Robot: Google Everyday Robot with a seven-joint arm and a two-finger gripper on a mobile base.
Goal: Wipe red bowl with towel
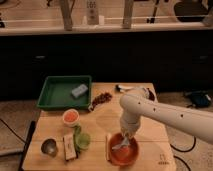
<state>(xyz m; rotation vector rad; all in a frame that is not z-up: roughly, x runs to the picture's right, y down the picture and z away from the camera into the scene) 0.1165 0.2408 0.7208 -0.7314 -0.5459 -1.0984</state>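
**Gripper down in the red bowl**

The gripper [123, 141] reaches straight down into the red bowl [132, 156], which sits at the near edge of the wooden table [102, 116]. The white arm [165, 116] arches in from the right. Something pale shows beneath it in the bowl (towel or gripper part, can't say). Whether it's gripping anything, I cannot tell. The green tray [54, 96] sits well apart, far left.

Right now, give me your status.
Gripper down inside red bowl. Towel at its tip, in bowl. Pale stick lies close beside bowl.
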